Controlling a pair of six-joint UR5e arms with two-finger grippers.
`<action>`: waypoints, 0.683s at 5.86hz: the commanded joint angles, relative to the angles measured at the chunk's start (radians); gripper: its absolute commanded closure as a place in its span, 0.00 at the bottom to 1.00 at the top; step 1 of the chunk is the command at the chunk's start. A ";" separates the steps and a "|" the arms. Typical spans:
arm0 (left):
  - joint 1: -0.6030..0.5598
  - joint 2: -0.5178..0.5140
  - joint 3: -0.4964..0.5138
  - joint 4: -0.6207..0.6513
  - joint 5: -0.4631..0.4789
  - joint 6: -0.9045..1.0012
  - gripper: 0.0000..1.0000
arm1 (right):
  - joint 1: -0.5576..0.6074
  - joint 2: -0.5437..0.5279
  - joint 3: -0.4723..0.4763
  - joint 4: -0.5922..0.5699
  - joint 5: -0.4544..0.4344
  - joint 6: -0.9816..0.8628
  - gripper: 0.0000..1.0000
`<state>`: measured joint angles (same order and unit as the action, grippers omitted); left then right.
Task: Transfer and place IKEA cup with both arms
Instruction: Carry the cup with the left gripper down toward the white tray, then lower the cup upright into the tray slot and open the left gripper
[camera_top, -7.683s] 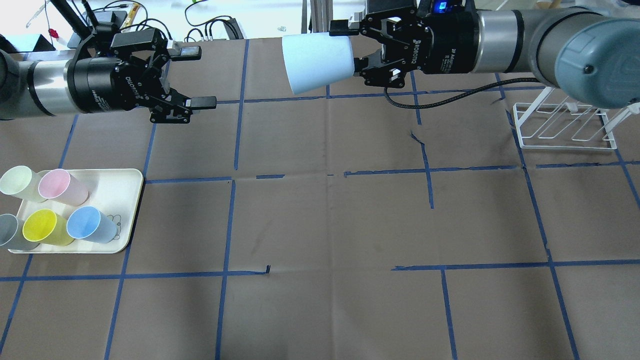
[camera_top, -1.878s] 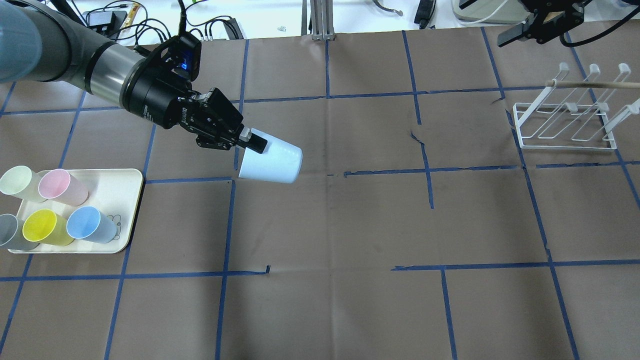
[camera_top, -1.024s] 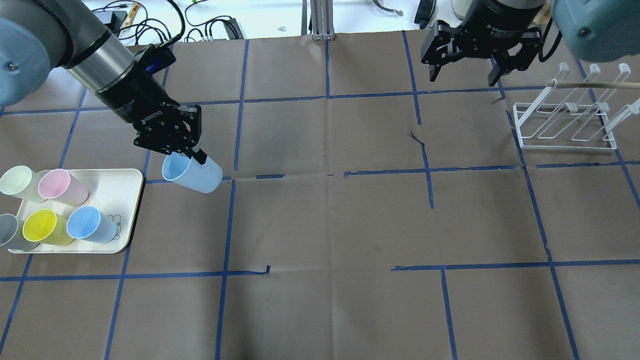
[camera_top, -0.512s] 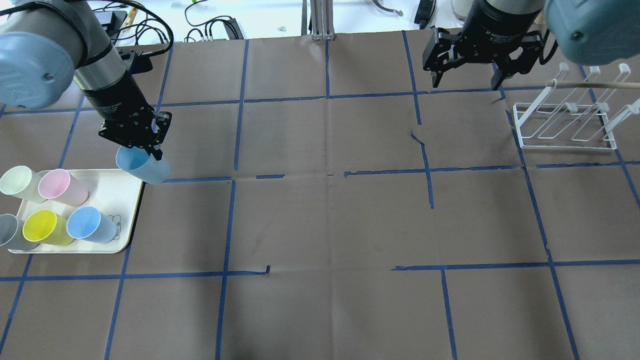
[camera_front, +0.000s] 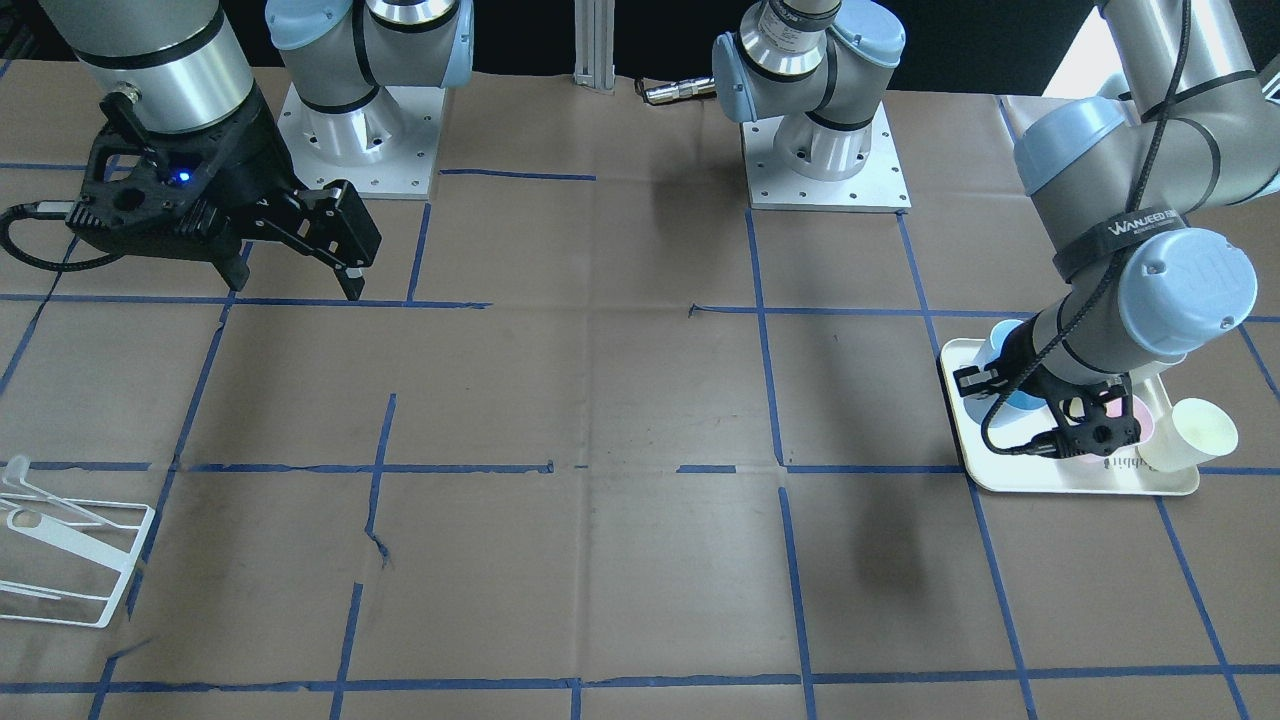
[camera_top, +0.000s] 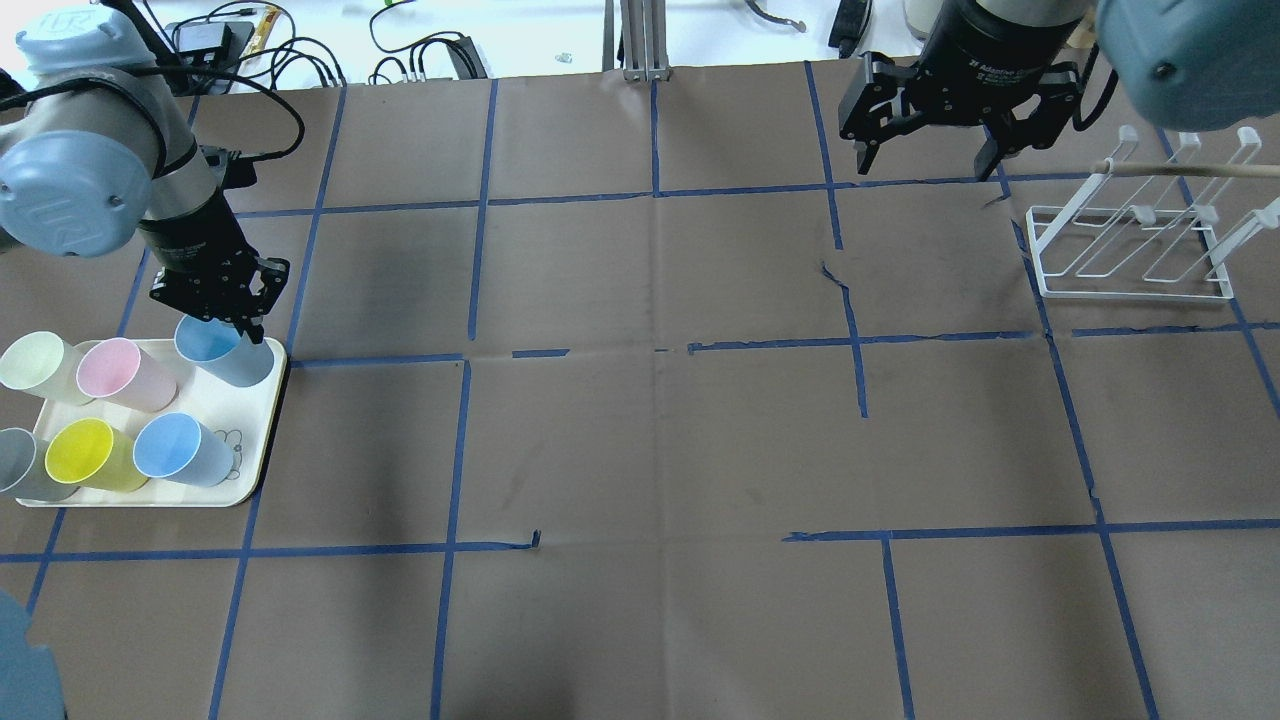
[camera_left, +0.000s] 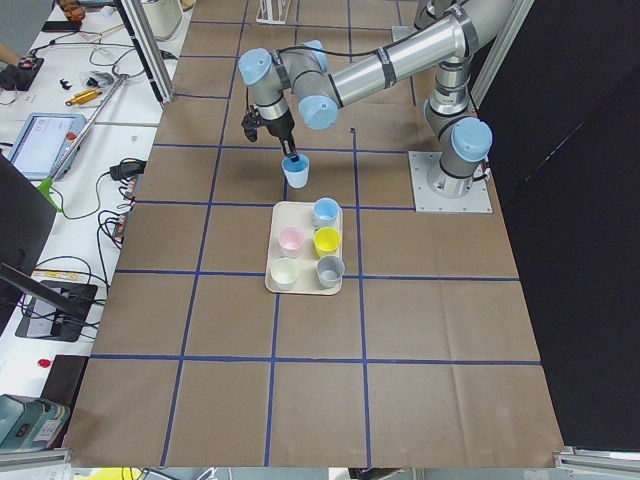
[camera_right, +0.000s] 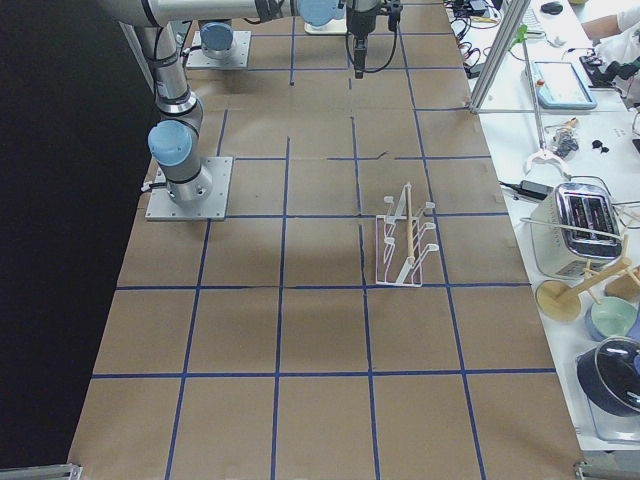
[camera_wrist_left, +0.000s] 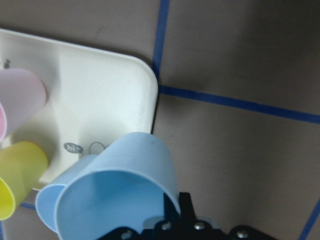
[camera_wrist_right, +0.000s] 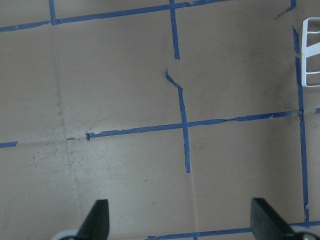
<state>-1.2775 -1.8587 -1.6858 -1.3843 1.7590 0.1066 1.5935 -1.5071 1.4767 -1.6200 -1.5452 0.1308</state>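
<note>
My left gripper (camera_top: 215, 305) is shut on the rim of the pale-blue IKEA cup (camera_top: 228, 355). It holds the cup tilted over the far right corner of the cream tray (camera_top: 262, 440). In the left wrist view the cup (camera_wrist_left: 117, 195) hangs over the tray corner (camera_wrist_left: 100, 95), with a finger (camera_wrist_left: 184, 210) on its wall. The cup also shows in the exterior left view (camera_left: 296, 172). I cannot tell whether it touches the tray. A second, alike blue cup (camera_top: 180, 450) stands on the tray. My right gripper (camera_top: 925, 160) is open and empty at the far right, and its wrist view shows its fingertips (camera_wrist_right: 97, 220) wide apart.
On the tray stand a cream cup (camera_top: 35, 365), a pink cup (camera_top: 120, 372), a grey cup (camera_top: 18, 465) and a yellow cup (camera_top: 90, 455). A white wire rack (camera_top: 1135, 250) stands at the far right, close to my right gripper. Brown paper with blue tape lines covers the table.
My left gripper carried the blue cup leftward from the table's middle to over the tray's corner and turned it mouth-up. My right gripper let go of it earlier and withdrew to the far right.
</note>
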 joint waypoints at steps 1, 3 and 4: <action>0.073 -0.071 -0.003 0.082 0.017 0.096 1.00 | 0.000 -0.004 0.001 0.003 -0.025 0.000 0.00; 0.081 -0.109 -0.005 0.117 0.016 0.134 1.00 | 0.000 -0.007 0.002 0.003 -0.026 0.000 0.00; 0.081 -0.114 -0.005 0.126 0.016 0.151 1.00 | 0.000 -0.007 0.004 0.003 -0.024 0.000 0.00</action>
<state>-1.1982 -1.9621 -1.6903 -1.2688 1.7752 0.2427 1.5938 -1.5139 1.4792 -1.6169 -1.5699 0.1304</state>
